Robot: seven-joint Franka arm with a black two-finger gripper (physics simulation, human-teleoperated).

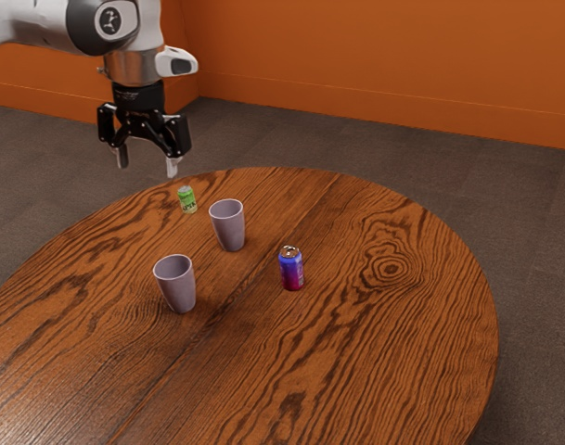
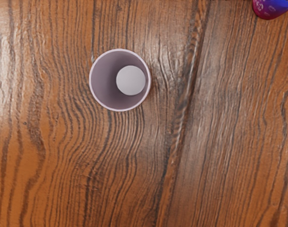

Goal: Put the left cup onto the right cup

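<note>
Two lavender cups stand upright on the round wooden table (image 1: 375, 371). The left cup (image 1: 175, 283) is nearer the front edge. The right cup (image 1: 228, 224) stands a little farther back. My gripper (image 1: 147, 163) hangs open and empty high above the table, roughly over one of the cups. Looking straight down, the wrist view has one lavender cup (image 2: 119, 80) with its open mouth up and nothing in it; I cannot tell for sure which cup it is.
A small green can (image 1: 187, 198) stands just behind the right cup on its left. A blue and purple can (image 1: 290, 268) stands to the right of both cups, and its edge (image 2: 271, 7) shows in a corner of the wrist view.
</note>
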